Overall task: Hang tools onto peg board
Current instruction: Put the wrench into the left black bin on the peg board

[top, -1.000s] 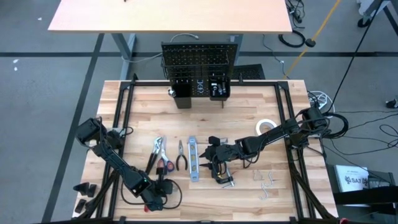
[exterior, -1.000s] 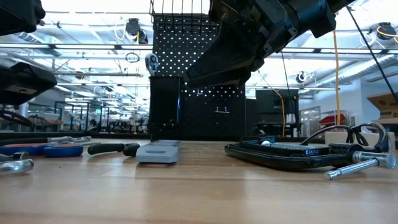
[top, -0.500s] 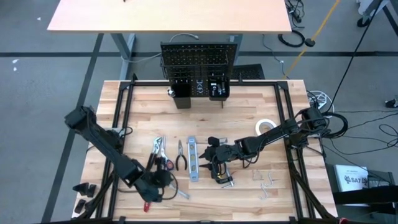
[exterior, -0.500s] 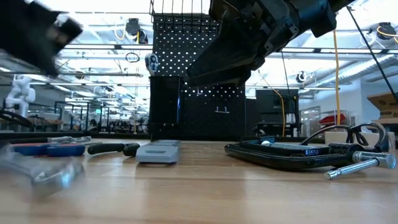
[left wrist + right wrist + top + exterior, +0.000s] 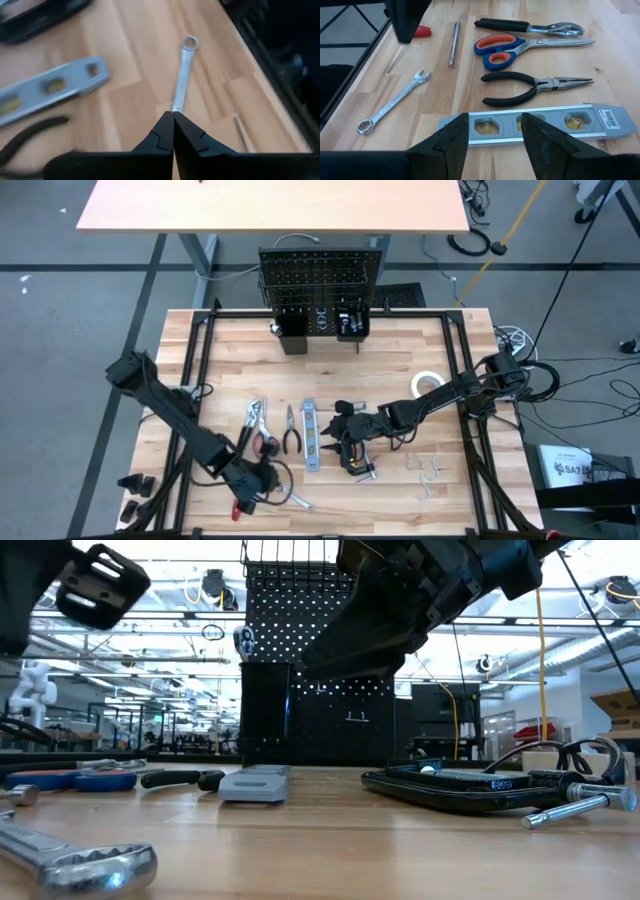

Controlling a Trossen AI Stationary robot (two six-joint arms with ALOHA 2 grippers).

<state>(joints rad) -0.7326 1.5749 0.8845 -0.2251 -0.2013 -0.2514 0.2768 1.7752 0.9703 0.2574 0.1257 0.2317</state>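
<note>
A silver wrench [image 5: 183, 75] lies flat on the tabletop near the front left, also seen in the right wrist view [image 5: 395, 100] and the low view [image 5: 85, 862]. My left gripper [image 5: 173, 122] hangs shut just above its open-jaw end, whose tip its fingers hide in the left wrist view. My right gripper [image 5: 495, 135] stands open above the blue-silver level [image 5: 545, 125], with a black C-clamp [image 5: 355, 458] beside it. Scissors [image 5: 520, 50] and black-handled pliers [image 5: 530, 85] lie flat nearby. The peg board [image 5: 320, 280] stands upright at the far edge.
Second pliers [image 5: 525, 26] and a red screwdriver handle [image 5: 422, 31] lie left of the level. A white tape roll [image 5: 428, 384] and small metal hooks [image 5: 428, 475] lie on the right. Two black bins [image 5: 352, 325] hang on the peg board's lower part.
My left gripper has risen off the table and rolled about its own axis. The wrench has swung and slid toward the table's near edge and now lies flat, closer to the low camera.
</note>
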